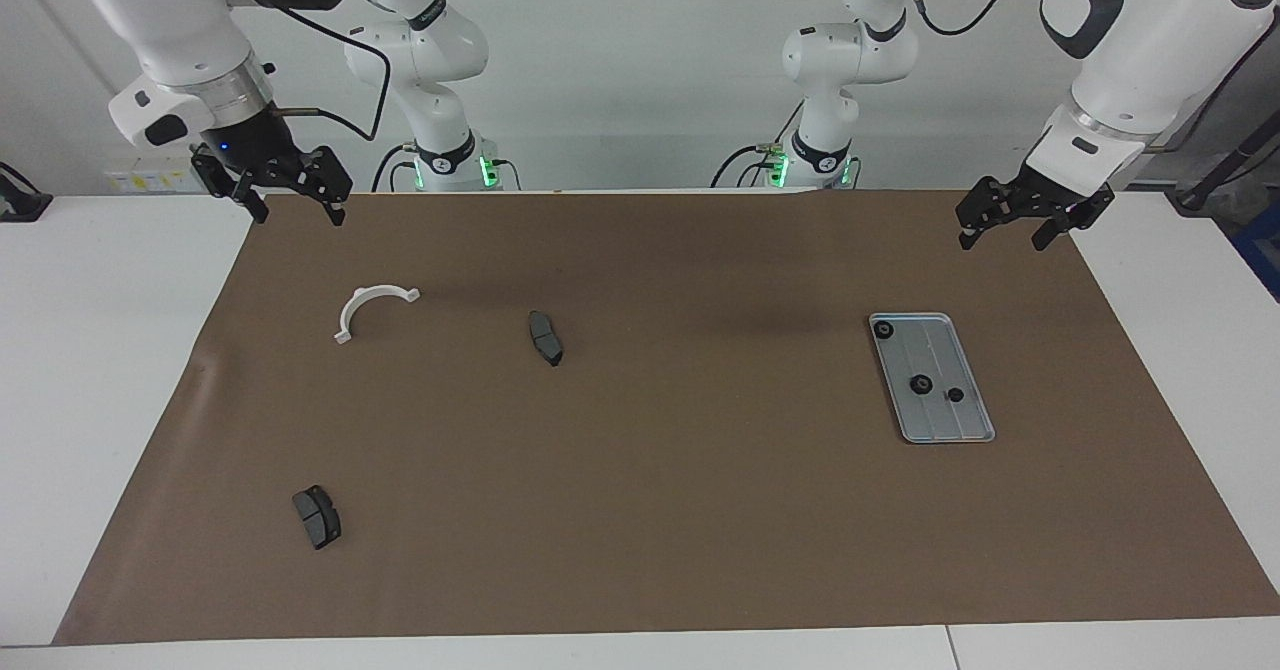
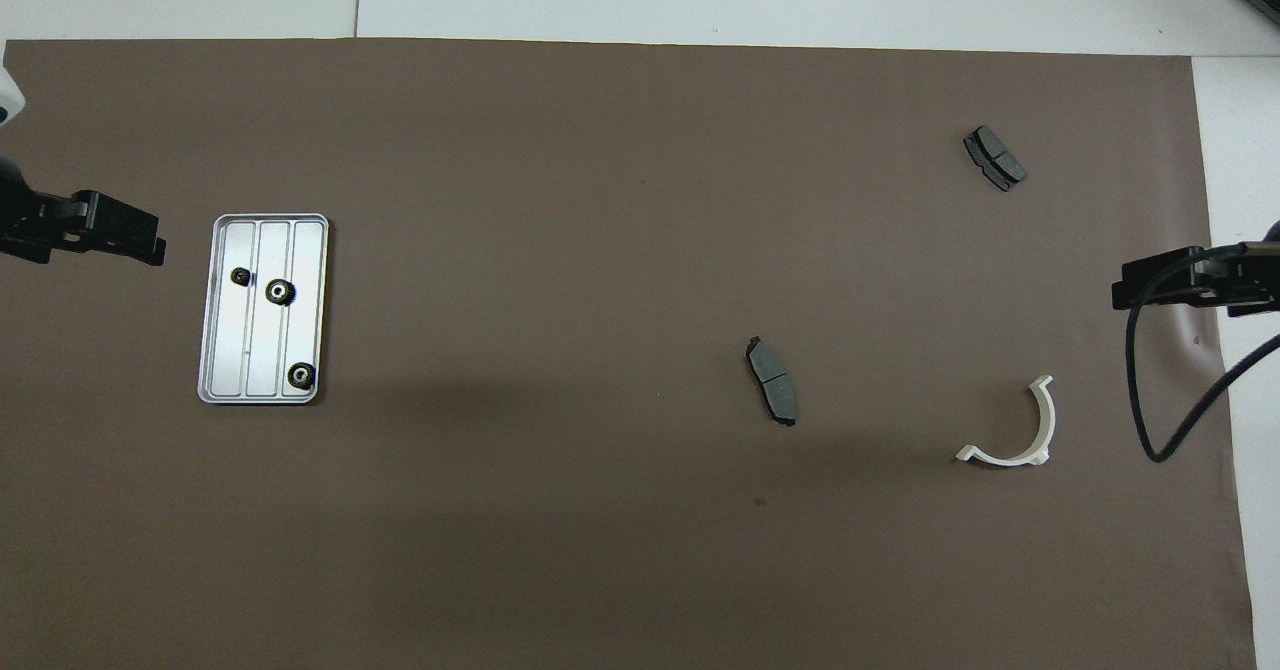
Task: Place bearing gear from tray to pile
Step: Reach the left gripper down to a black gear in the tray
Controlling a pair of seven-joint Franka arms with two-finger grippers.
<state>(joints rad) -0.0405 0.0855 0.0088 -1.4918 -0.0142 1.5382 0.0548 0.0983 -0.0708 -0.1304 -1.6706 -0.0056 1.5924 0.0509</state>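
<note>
Tray point(image 1: 975, 428), at the left arm's end: 3 bearing gears point(image 1: 920, 384) in it. Pile: 2 brake pads point(image 1: 545, 338), 1 white half-ring bracket point(image 1: 372, 308). Left gripper point(image 1: 1012, 233) and right gripper point(image 1: 292, 206) raised, fingers apart, holding nothing; overhead view cuts off both.

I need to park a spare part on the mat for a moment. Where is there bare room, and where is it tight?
Widest free patch: the mat between the tray and the nearer brake pad. Also open: between that pad, the white bracket and the farther brake pad. Crowded: the tray, holding three small black gears.
</note>
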